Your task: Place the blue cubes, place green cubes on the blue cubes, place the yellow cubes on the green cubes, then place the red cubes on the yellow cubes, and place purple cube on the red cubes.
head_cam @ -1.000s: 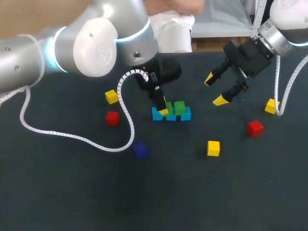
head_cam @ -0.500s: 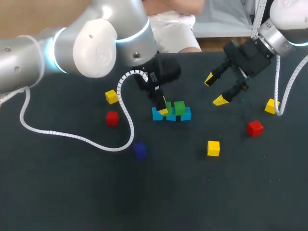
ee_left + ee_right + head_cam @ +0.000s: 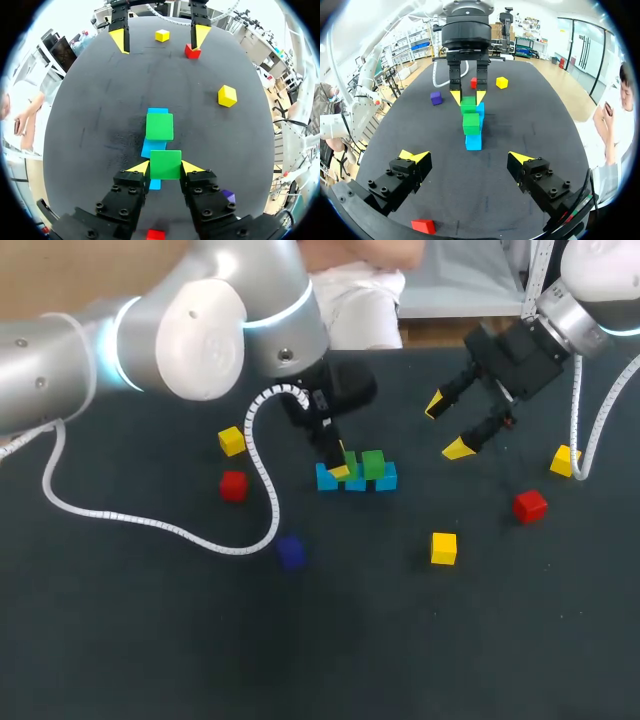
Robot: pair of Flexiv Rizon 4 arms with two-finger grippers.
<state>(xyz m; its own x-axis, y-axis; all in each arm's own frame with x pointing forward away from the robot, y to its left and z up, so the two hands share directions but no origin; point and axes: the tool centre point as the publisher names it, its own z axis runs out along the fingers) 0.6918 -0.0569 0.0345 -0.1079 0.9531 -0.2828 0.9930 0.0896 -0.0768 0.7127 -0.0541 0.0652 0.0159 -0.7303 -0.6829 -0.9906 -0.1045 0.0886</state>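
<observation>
1. Nearest on the table [image 3: 150, 640] lies the purple cube [image 3: 291, 552], alone. The near yellow cube [image 3: 443, 547] sits well to its right.
2. Next out are the left red cube [image 3: 233, 485] and the right red cube [image 3: 530, 505], far apart on either side.
3. In the middle the blue cubes [image 3: 386, 477] stand slightly apart in a row of three. The row's long axis runs left to right across the table. From the left wrist it points straight away from the fingers, towards the right gripper.
4. The free green cube [image 3: 373, 463] sits on the row's right half, square to it.
5. The left gripper [image 3: 165, 167] clamps the held green cube [image 3: 165, 161], one yellow tip against each side, over the row's left half. That cube hides most of the blue beneath it. I cannot tell whether it rests on the row or hangs just above.
6. Farther back, right of the row, the right gripper [image 3: 447, 426] hangs with fingers spread wide and nothing between them.
7. The left yellow cube [image 3: 232, 440] lies at about that depth. The right yellow cube [image 3: 560, 460] is partly hidden behind the right arm's cable.
</observation>
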